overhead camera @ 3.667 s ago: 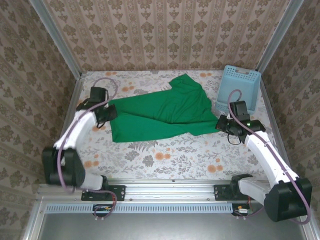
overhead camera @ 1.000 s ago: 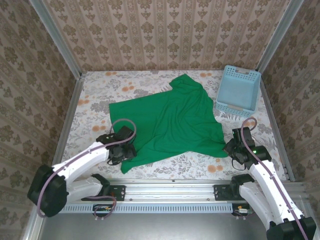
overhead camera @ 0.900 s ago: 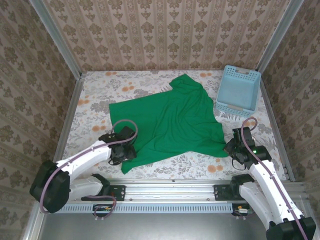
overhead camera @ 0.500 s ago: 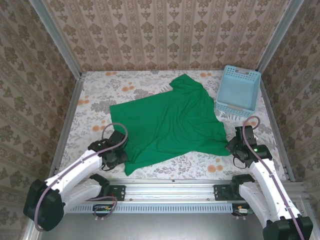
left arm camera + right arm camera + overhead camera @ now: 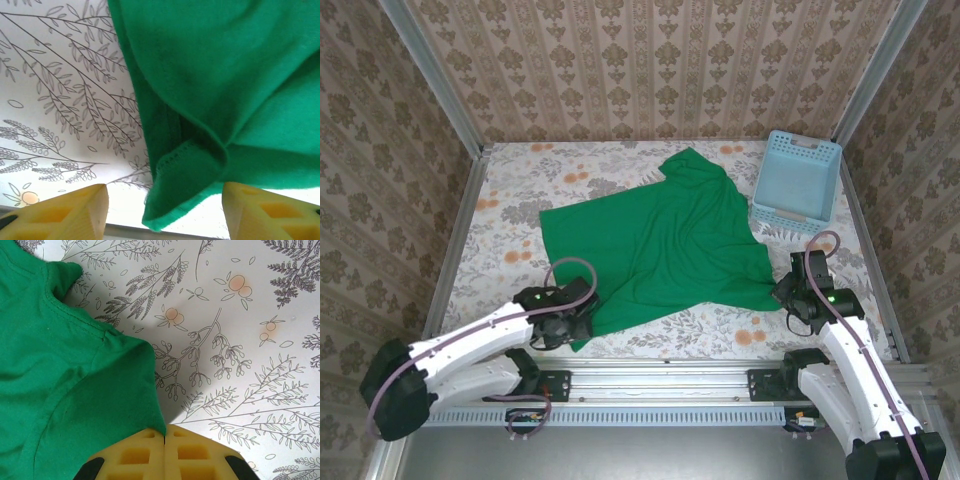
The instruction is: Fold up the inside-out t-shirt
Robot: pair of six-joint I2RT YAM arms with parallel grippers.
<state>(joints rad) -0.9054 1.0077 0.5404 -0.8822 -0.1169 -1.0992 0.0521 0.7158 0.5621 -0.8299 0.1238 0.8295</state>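
Inside-out t-shirt (image 5: 655,240) lies spread across the middle of the tabletop (image 5: 720,332) in the overhead view. It is one loose layer and skewed, so that one corner points toward the lower left of the frame and another toward the lower right. We see no fold in it yet. The part near the upper middle bunches into a ridge of wrinkles, and at the lower-left corner the hem curls back on itself with its stitching exposed. We judge the task to be at the laying-out stage — smoothing, squaring and every fold are left to do.

The left tool (image 5: 162,210) stands wide, its yellow pads at the two lower corners of the left wrist view and the curled hem corner lying loose between them, not clamped. In the overhead view it sits right at that corner (image 5: 580,325). The right tool (image 5: 165,440) has its pads pressed together, and the cloth edge runs down into their seam, so it appears to pinch the shirt's lower-right corner (image 5: 783,293).

A light blue basket (image 5: 803,144) stands at the upper right, just beside the shirt's right edge — it crowds any outward pull on that side. Patterned walls close the tabletop in on three sides.
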